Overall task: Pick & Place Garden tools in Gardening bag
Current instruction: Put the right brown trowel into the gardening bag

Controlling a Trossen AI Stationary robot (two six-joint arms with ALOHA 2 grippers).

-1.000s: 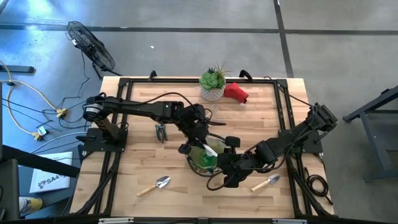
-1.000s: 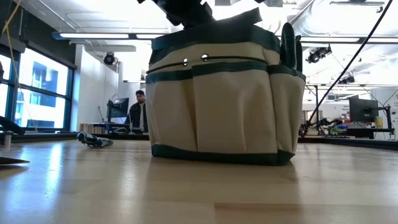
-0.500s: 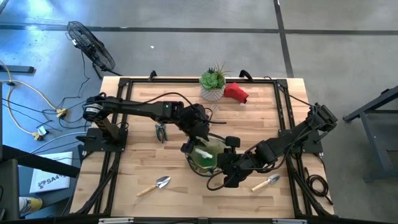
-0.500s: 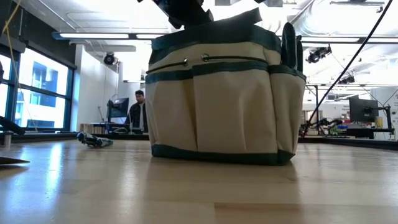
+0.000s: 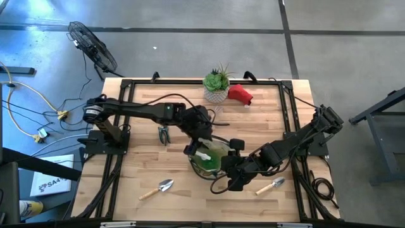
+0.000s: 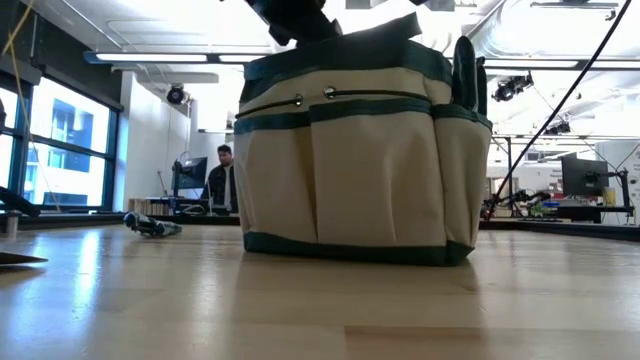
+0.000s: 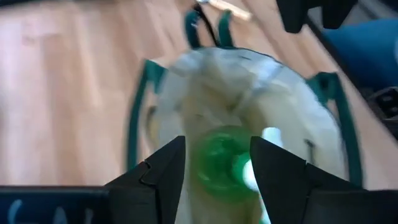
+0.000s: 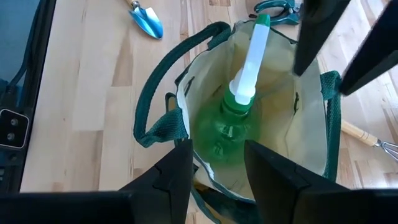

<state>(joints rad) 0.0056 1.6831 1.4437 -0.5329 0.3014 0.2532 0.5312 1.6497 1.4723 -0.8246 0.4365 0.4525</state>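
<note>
On the tabletop [image 5: 139, 158] left of the gardening bag [image 6: 360, 160], pruners [image 5: 164, 135] and one trowel [image 5: 158, 189] wait. The left hand [image 7: 214, 180], fingers apart, hangs over the bag's mouth with the green spray bottle [image 8: 233, 121] lying inside, apparently just placed; next it likely fetches another tool. The right hand [image 8: 214, 171], fingers apart, hovers at the rim. Rightward lie a second trowel [image 5: 272, 185] and the red soft item [image 5: 240, 94]; the low view hides the bag's contents

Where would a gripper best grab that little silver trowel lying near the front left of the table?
Probably by the wooden handle of the trowel, coming straight down from above. It lies flat in open space, and the narrow straight handle suits two fingers better than the broad blade.
</note>
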